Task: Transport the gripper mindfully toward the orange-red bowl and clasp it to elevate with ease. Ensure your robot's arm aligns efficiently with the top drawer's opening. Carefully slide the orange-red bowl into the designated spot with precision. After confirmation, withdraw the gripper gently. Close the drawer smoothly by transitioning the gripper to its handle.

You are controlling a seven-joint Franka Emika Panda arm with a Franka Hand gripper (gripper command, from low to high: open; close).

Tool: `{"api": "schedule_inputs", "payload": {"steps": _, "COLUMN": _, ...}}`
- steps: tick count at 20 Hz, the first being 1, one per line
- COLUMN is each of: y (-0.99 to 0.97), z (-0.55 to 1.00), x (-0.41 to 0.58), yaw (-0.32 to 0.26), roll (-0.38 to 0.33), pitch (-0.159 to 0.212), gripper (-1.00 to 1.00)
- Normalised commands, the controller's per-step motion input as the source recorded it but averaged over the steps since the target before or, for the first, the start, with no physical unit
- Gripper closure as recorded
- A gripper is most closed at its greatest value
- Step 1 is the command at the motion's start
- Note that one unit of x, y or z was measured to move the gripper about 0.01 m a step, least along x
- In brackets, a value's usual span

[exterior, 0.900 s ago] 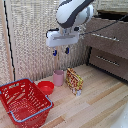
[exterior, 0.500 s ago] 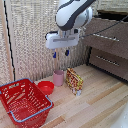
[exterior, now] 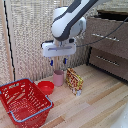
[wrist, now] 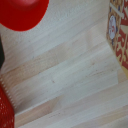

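Above the pink cup (exterior: pixel 59 77), the white boxy gripper (exterior: pixel 57 62) hung in free air, its two dark blue-tipped fingers (exterior: pixel 51 62) apart and pointing down, holding nothing. Thick glossy white robot's arm (exterior: pixel 67 22) rose behind it toward the exterior view's upper right.

Small glossy orange-red bowl (exterior: pixel 46 87) sat on the pale wooden tabletop (exterior: pixel 95 102), off toward the exterior view's left of the gripper, just beside the cup and close to the rim of the red wire-mesh basket (exterior: pixel 22 100). Wrist view caught only part of the bowl (wrist: pixel 22 12) at the frame edge, so the gripper wasn't centred over it.

Risks as I judged them:
- Straight descent from there would land on or beside the cup, not the bowl. Tip-over likely.
- Bowl was boxed in by cup and basket; a finger could clip either on approach.
- Shallow glossy rim: poor pinch, slip on lift.
- Patterned yellow-red box (exterior: pixel 75 81) stood near the cup's other side; a swing toward the drawers could knock it.

Taller grey-brown top drawer (exterior: pixel 107 36) with its long silver handle (exterior: pixel 106 36) was well apart at the exterior view's right. Couldn't tell whether it was open enough to take the bowl.
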Motion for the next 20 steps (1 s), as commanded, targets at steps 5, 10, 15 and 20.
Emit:
{"api": "schedule_inputs", "payload": {"steps": 5, "y": 0.28, "z": -0.45, "x": 0.0, "yaw": -0.094, "roll": -0.085, "pitch": 0.046, "gripper": -1.0}}
{"api": "schedule_inputs", "payload": {"steps": 10, "y": 0.26, "z": -0.44, "x": 0.0, "yaw": -0.084, "roll": -0.079, "pitch": 0.033, "gripper": -1.0}}
{"api": "schedule_inputs", "payload": {"steps": 15, "y": 0.19, "z": -0.43, "x": 0.001, "yaw": -0.068, "roll": -0.065, "pitch": 0.006, "gripper": -1.0}}
{"api": "schedule_inputs", "payload": {"steps": 20, "y": 0.14, "z": -0.32, "x": 0.153, "yaw": -0.01, "roll": -0.032, "pitch": -0.062, "gripper": -1.0}}
